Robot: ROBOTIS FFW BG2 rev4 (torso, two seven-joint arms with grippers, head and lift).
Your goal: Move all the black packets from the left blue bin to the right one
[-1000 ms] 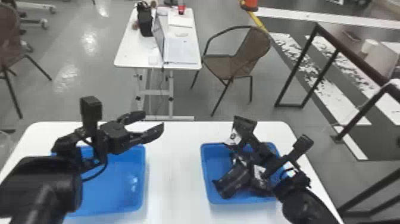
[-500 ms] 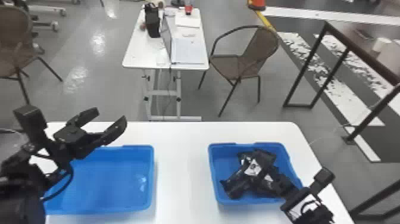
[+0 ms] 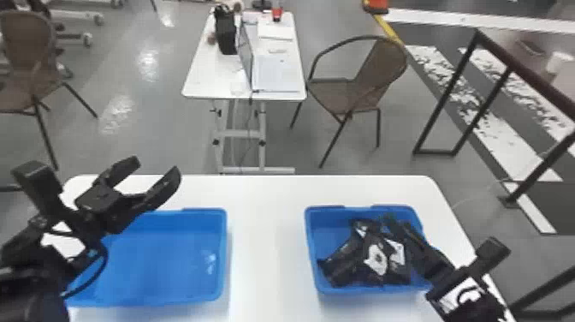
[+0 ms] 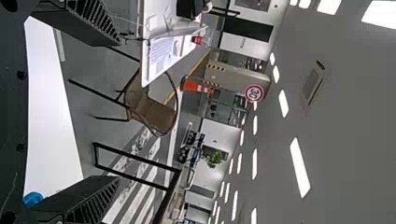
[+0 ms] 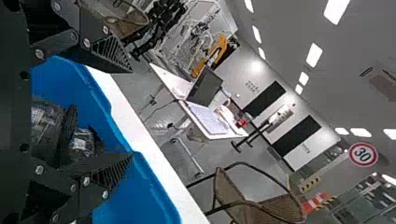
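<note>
Black packets (image 3: 376, 257) lie heaped in the right bin (image 3: 359, 290), at four o'clock in the head view; the right tool (image 3: 397, 222) is spread there, the left tool (image 3: 155, 167) spread at nine.

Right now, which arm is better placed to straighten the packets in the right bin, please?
Probably the right: its open gripper is over the right bin, near the packets; the left gripper is by the left bin.

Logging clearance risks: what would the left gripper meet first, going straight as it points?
Probably the brown chair beyond the near table, seen between the open fingers of the left gripper; depth is unclear, it might pass above.
</note>
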